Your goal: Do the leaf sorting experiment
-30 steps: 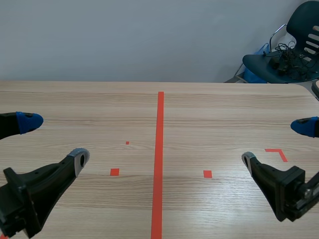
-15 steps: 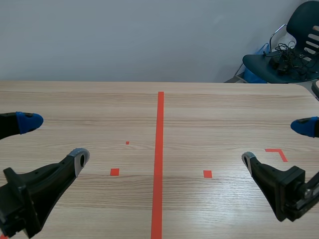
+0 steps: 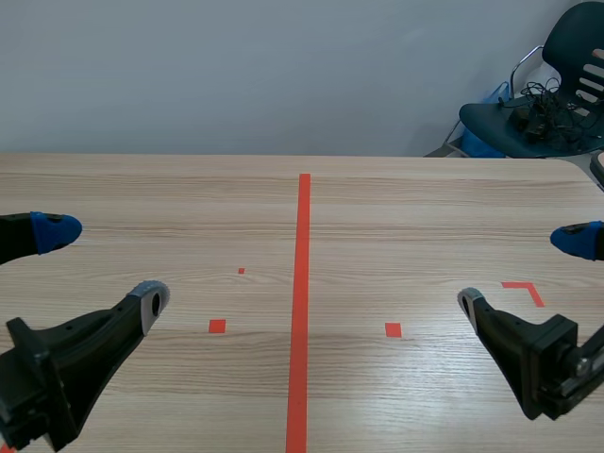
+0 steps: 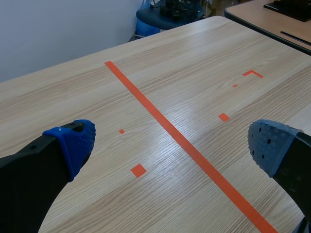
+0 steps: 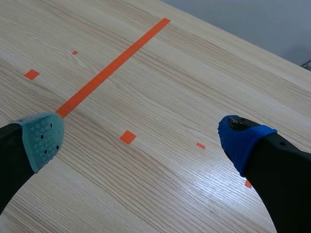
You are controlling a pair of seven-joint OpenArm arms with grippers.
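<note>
Spread wide and empty, the left claw (image 3: 104,264) and right claw (image 3: 519,269) hover over the desk (image 3: 396,203), near side, likely poised to begin sorting

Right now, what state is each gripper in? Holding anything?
Left gripper: open, holding nothing.
Right gripper: open, holding nothing.

- My middle camera sits low at my front, facing across the pale wooden table (image 3: 425,198)
- Each of my wrist cameras looks forward and down, close over it
- All three share the long orange-red tape line (image 3: 303,283)
</note>
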